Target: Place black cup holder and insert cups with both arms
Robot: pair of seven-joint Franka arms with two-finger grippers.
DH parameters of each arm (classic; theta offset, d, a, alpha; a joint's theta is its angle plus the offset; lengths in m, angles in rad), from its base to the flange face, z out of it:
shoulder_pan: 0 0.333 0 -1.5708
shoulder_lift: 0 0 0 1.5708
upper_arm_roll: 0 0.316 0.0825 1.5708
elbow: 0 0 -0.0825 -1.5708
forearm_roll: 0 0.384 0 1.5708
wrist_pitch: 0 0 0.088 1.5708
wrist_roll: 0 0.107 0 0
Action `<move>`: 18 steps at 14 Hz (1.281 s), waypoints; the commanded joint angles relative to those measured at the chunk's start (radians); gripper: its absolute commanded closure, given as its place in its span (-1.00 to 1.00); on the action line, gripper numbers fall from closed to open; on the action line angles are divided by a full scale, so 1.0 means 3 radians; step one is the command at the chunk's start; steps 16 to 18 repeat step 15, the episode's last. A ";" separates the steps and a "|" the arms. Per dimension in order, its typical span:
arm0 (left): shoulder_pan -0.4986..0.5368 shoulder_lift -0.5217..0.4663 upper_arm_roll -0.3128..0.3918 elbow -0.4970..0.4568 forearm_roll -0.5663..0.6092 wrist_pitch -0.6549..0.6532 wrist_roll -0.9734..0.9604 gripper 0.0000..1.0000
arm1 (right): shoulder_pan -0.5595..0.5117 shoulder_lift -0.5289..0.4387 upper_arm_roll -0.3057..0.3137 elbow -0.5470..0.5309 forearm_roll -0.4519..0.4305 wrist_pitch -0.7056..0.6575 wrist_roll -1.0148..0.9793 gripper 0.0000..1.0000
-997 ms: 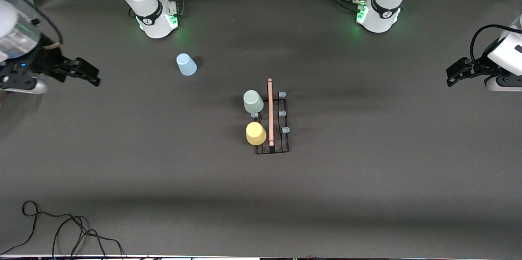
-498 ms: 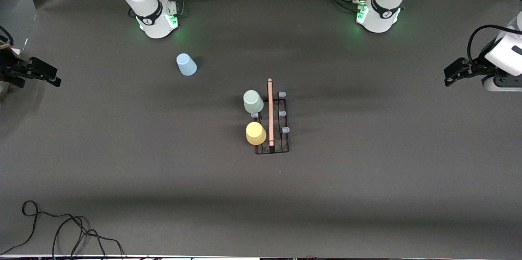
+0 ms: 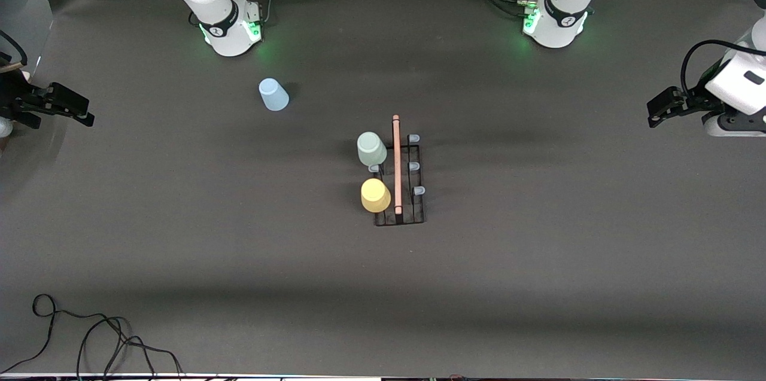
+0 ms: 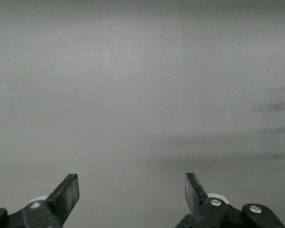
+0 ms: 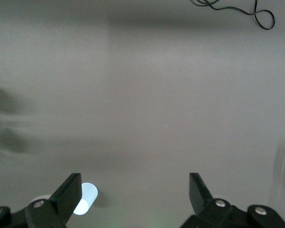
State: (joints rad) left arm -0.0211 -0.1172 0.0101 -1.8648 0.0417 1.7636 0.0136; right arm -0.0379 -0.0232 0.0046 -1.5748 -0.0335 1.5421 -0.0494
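The black cup holder (image 3: 400, 223) stands mid-table, its wooden rod handle (image 3: 396, 162) on top. The pale green cup (image 3: 371, 148) and the yellow cup (image 3: 376, 195) sit upside down on its pegs at the side toward the right arm's end. The light blue cup (image 3: 273, 94) stands alone on the table near the right arm's base; it also shows in the right wrist view (image 5: 85, 197). My right gripper (image 3: 87, 115) is open and empty over the table's edge at its own end. My left gripper (image 3: 652, 115) is open and empty at the left arm's end.
Three bare pale-blue pegs (image 3: 414, 165) stand on the holder's side toward the left arm's end. A black cable (image 3: 90, 333) lies coiled at the table corner nearest the front camera, at the right arm's end; it also shows in the right wrist view (image 5: 256, 12).
My right gripper has swung away from the middle to the table's edge at its own end. My left gripper has crept slightly toward the middle. The cups and holder have not moved.
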 commanded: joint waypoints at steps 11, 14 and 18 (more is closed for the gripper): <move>-0.0022 -0.0003 0.0012 0.0024 -0.0037 -0.0050 -0.0050 -0.99 | -0.0048 0.0067 0.0010 -0.0079 0.0234 0.0029 -0.0040 -1.00; -0.0022 -0.0003 0.0012 0.0024 -0.0037 -0.0050 -0.0050 -0.99 | -0.0042 0.0087 0.0025 -0.0069 0.0234 0.0029 -0.0035 -1.00; -0.0017 -0.0003 0.0012 0.0024 -0.0037 -0.0050 -0.0050 -0.99 | -0.0042 0.0087 0.0025 -0.0063 0.0234 0.0029 -0.0035 -1.00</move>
